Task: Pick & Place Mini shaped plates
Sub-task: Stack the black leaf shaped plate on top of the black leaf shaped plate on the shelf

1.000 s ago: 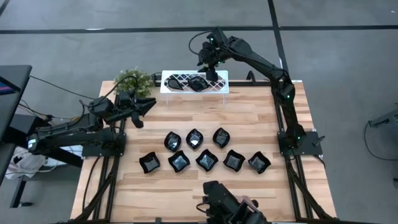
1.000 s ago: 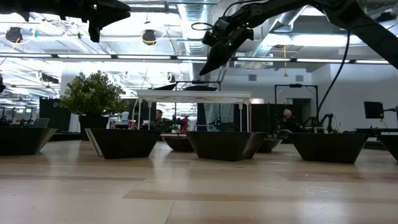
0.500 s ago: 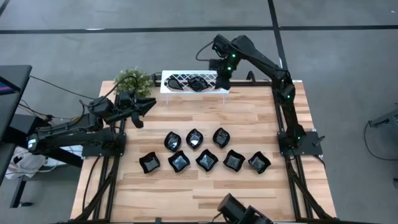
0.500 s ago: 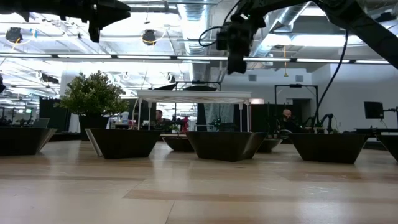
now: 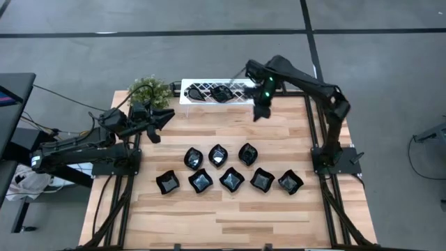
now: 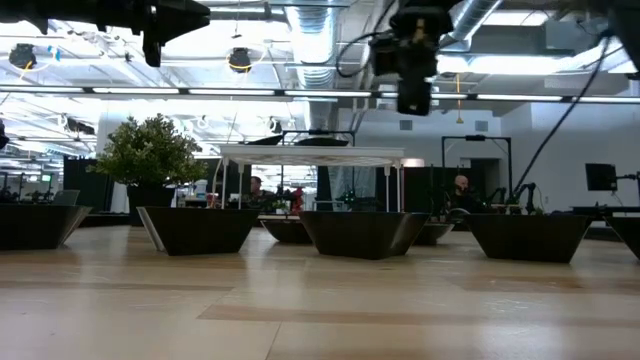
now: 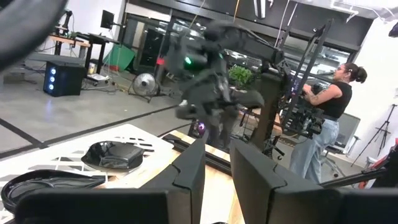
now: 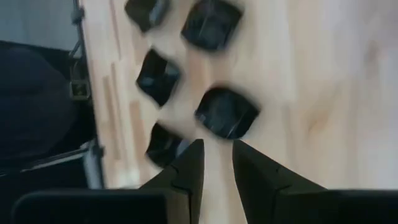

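Plates [image 5: 228, 178], eight of them, wait in two rows mid-table; two more lie on the rack [image 5: 218, 92]; the right gripper [image 5: 258, 113], fingers nearly together and empty, should spread before descending squarely over one rim; the left gripper [image 5: 162, 121] idles narrow near the plant [image 5: 148, 88].

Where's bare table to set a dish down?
The wooden table is bare along its near edge, below the eight glossy black dishes, and between them and the white lattice rack. The dish cluster is crowded.
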